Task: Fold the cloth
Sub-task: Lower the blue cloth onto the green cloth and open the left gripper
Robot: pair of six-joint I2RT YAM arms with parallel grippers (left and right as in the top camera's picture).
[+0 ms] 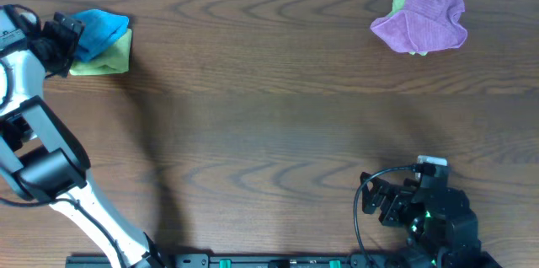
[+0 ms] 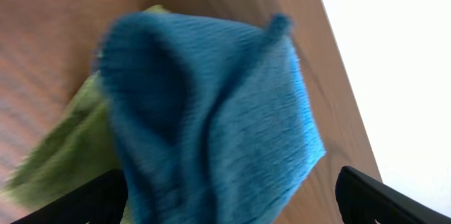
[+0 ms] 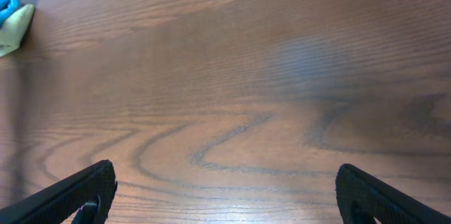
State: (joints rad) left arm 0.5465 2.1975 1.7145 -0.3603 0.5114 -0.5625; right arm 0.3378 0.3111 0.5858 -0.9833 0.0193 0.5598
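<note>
The blue cloth (image 2: 211,111) looks a nubby, matt knit, perhaps microfibre, on a smooth, faintly glossy wood-grain table (image 3: 225,76).

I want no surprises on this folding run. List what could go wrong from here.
1. The blue cloth lies bunched on top of the green cloth, so the open left hand may pinch both and drag the green one along.
2. That pile sits close to the far edge of the table; a push could slide it off.
3. Not every corner of the blue cloth shows clearly, so the fold may come out crooked.
</note>
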